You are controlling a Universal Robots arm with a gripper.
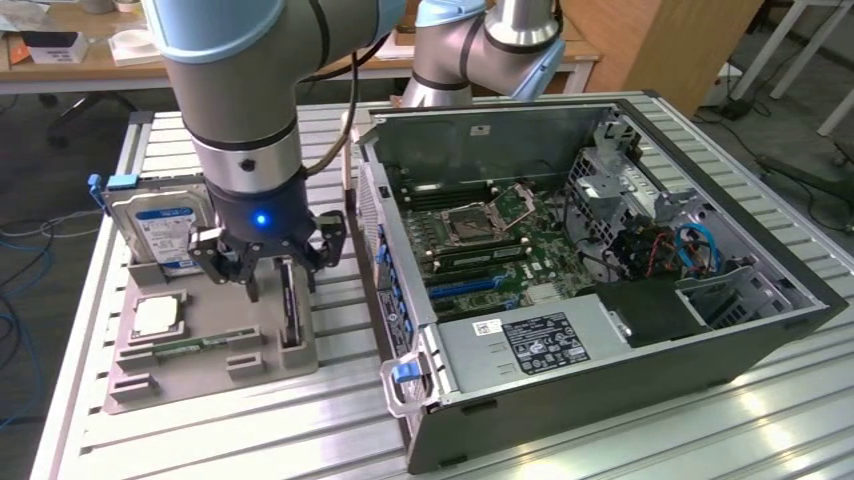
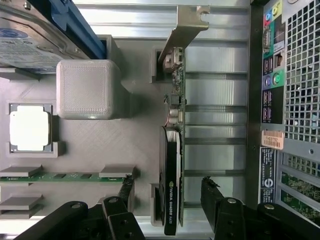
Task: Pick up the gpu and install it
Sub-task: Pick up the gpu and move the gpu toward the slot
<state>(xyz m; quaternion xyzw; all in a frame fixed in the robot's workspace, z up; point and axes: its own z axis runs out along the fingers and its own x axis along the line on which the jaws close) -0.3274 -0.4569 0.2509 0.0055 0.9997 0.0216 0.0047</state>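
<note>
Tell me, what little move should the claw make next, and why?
Probably lower the open claw a little further around the gpu. The card stands on edge in its slot in the gray holder. The open claw's fingers sit on either side of it, not touching it yet. Going lower first looks like the way to get a grip before any lifting.

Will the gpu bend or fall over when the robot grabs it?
Probably stiff: the gpu is a flat board with a black cover and a metal bracket. It stands on its thin edge in the gray holder, so a sideways push might tip it. Its bare green side with small parts looks fragile. The open gripper flanks it.
</note>
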